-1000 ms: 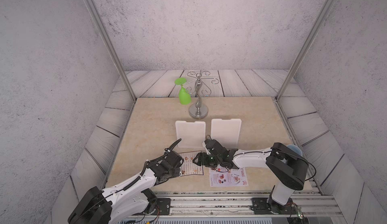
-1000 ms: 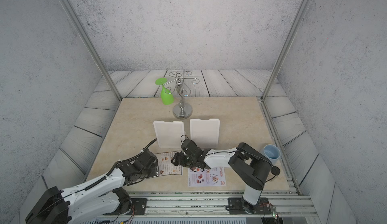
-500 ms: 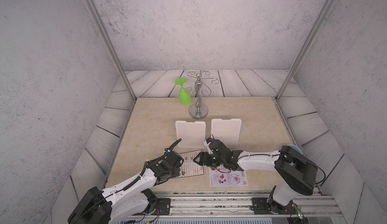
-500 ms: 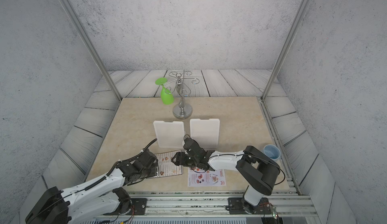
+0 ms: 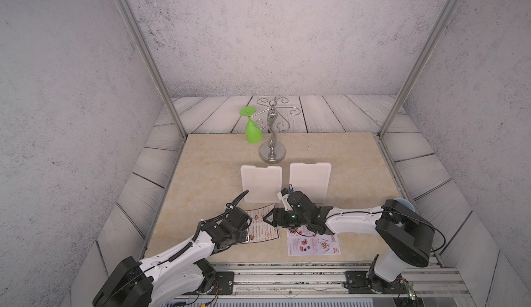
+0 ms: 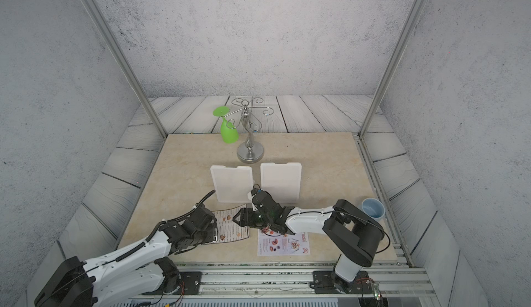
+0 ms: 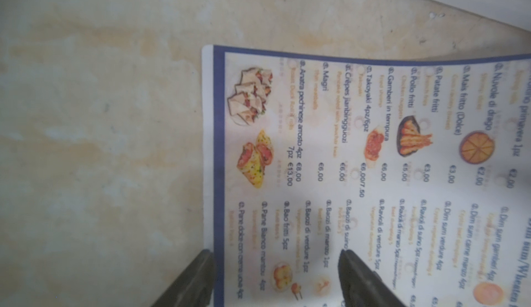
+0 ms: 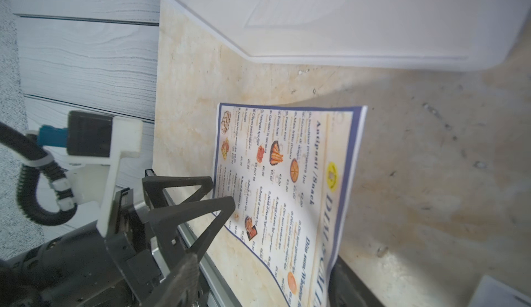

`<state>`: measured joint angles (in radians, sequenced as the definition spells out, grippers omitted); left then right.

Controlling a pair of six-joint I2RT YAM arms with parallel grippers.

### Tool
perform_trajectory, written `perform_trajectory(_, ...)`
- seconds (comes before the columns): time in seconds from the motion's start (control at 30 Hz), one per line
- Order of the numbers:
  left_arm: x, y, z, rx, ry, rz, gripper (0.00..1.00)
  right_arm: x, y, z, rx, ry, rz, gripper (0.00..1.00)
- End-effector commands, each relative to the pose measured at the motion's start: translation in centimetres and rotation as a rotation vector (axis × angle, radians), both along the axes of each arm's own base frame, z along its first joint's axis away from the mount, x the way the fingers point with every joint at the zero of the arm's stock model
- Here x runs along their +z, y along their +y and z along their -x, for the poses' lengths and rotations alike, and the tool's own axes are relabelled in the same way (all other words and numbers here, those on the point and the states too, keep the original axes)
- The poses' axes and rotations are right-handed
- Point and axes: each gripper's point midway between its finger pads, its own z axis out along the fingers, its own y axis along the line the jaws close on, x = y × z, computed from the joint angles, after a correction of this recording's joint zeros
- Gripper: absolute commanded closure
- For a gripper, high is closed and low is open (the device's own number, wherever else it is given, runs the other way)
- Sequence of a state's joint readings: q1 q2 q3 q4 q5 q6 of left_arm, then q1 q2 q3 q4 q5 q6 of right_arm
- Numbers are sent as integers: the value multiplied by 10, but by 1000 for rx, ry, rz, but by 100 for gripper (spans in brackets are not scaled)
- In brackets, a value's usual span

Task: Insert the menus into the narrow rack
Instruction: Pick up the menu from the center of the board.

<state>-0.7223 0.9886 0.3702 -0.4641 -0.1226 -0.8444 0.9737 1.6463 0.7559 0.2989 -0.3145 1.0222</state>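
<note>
The dark-bordered "DIM SUM INN" menu point(image 5: 263, 228) point(image 6: 233, 228) lies on the beige table in front of the rack, whose two white upright slabs point(image 5: 261, 183) point(image 5: 309, 180) stand side by side. My left gripper point(image 5: 244, 229) point(image 7: 275, 262) is open and low over the menu's border edge, one finger point(image 7: 198, 279) off the sheet and one on it. Open too, my right gripper point(image 5: 265, 219) point(image 8: 264, 262) straddles the opposite edge point(image 8: 349, 182), which curls up off the table. The lilac menu point(image 5: 313, 243) point(image 6: 283, 245) lies flat beside it, partly under my right wrist.
A silver hook stand point(image 5: 271, 147) carries an upside-down green glass point(image 5: 253, 130) behind the rack. A blue cup point(image 6: 372, 208) sits at the table's right edge by my right arm. Metal rails point(image 5: 287, 274) run along the front edge.
My right arm's elbow has swung lower and to the right while its gripper stays at the menu's edge, its jaws slightly narrower. The left arm has not moved.
</note>
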Motion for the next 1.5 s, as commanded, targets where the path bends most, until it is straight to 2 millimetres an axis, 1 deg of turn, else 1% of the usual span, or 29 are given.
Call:
perform_trajectory(0.0, -13, 3, 16, -15, 64, 0, 29, -10, 2, 0, 14, 13, 11, 31)
perform_trajectory(0.17, -12, 2, 17, -17, 64, 6, 29, -17, 5, 0, 23, 28, 23, 36)
perform_trajectory(0.37, -12, 3, 16, -15, 58, 5, 29, -19, 9, -2, 32, 32, 35, 49)
perform_trajectory(0.6, -12, 3, 16, -15, 59, 4, 29, -18, 5, -4, 32, 8, 70, 69)
perform_trajectory(0.73, -10, 2, 15, -17, 56, 6, 29, -18, 1, -5, 31, -4, 94, 83)
perform_trajectory(0.87, -8, 2, 14, -15, 47, 7, 29, -20, -4, -6, 30, -15, 139, 93)
perform_trajectory(1.0, -3, 2, 12, -19, 34, 8, 29, -17, -6, -7, 35, -32, 144, 96)
perform_trajectory(1.13, 12, 1, 7, -26, -9, 17, 29, -14, -12, -6, 41, -57, 168, 96)
perform_trajectory(1.27, 32, 1, 2, -31, -52, 25, 28, -3, -20, -4, 66, -106, 186, 98)
perform_trajectory(1.47, 65, -1, -4, -43, -113, 49, 28, 28, -34, -1, 119, -220, 207, 99)
